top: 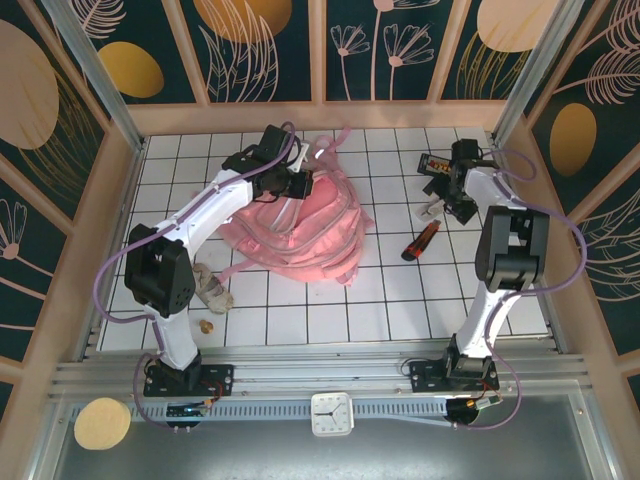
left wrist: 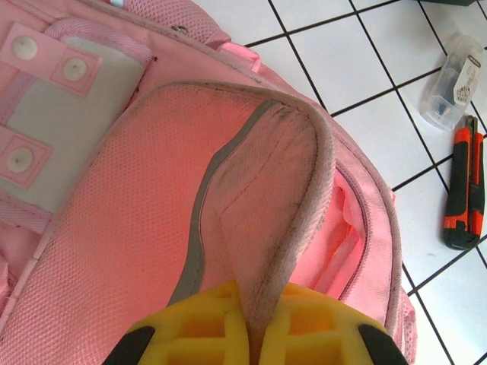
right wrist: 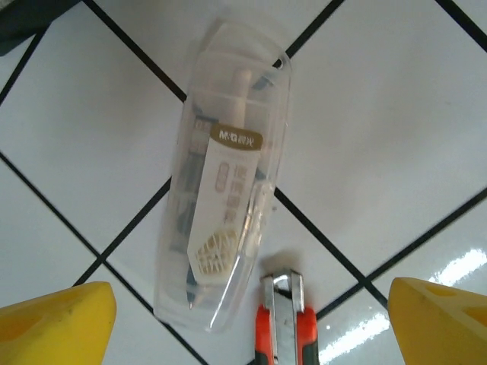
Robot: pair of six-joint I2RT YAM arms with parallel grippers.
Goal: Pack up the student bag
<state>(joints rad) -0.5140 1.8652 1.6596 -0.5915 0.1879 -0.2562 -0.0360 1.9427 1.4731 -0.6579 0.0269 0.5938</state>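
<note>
Right, the L gripper (left wrist: 255, 323) is clenched on the student bag (left wrist: 114, 228). Its 2 yellow fingers (left wrist: 190, 334) pinch a grey-edged padded lip of pink mesh that rises straight ahead of the tips and folds over; can't tell if it's a strap or the flap of an opening. Seen from above, the bag lies mid-table in a heap, directly under and ahead of the L gripper (top: 303, 183), w/ the L arm reaching across its left side and pink straps trailing from its far end and off to its left. Off to the right of the L fingers, well apart from the bag, a clear plastic case (left wrist: 449, 84) and an orange-black utility knife (left wrist: 464, 186) lie on the white tiled table (left wrist: 358, 53). The R gripper (right wrist: 247, 323) is released, its 2 fingers spread wide. The clear plastic case lies lengthwise btwn them, white label up, w/ pen-like contents, and neither finger touches it. The knife's metal blade tip sits in that same gap, just beside the case's near end; touching or not, can't tell. From above, a black item w/ coloured marks (top: 432, 162) lies just beyond the R gripper. Beside the L arm's base are a crumpled whitish thing (top: 212, 290) and a small tan bit (top: 207, 325).
</note>
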